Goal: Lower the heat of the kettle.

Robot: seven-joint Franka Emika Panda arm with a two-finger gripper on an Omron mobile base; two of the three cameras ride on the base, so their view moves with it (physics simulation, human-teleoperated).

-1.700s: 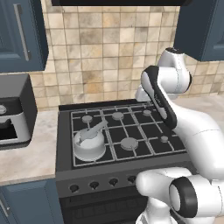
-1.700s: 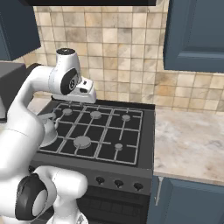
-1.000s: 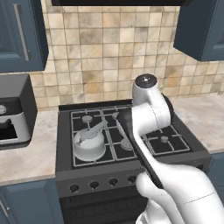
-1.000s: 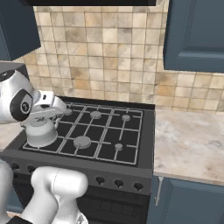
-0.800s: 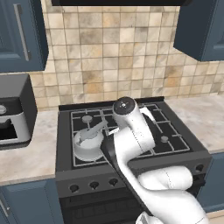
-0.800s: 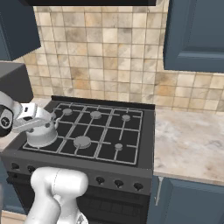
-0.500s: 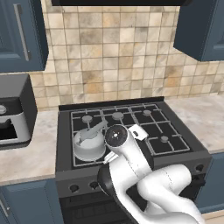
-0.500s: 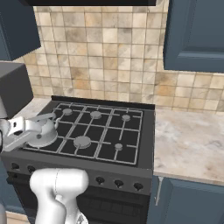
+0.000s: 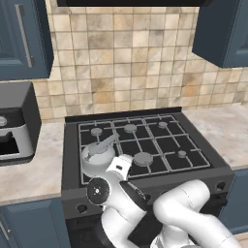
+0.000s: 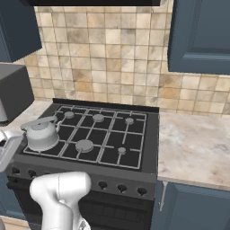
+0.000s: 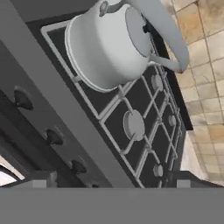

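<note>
The silvery-white kettle point(image 9: 98, 154) point(image 10: 42, 133) point(image 11: 109, 43) stands upright on the stove's front-left burner, its slanted grey handle pointing to the back right. My gripper point(image 11: 110, 180) is open, its dark fingertips point(image 11: 40, 178) far apart with nothing between them. It hangs low at the stove's front-left edge, just below and in front of the kettle, without touching it. My white hand point(image 10: 8, 144) is at the left edge of the right base view. Dark knobs point(image 11: 53, 138) point(image 10: 121, 187) line the stove's front panel point(image 10: 85, 179), close to the gripper.
A round grey burner cap point(image 9: 143, 158) point(image 10: 84, 145) sits mid-stove, with others behind it. A dark toaster oven point(image 9: 14, 123) stands on the left counter. Pale stone counter point(image 10: 197, 148) lies to the right. My own arm point(image 9: 184, 213) curls across the stove front.
My arm has swung from the stove's back right, over the grates, down to its front-left edge beside the kettle. The kettle has stayed put.
</note>
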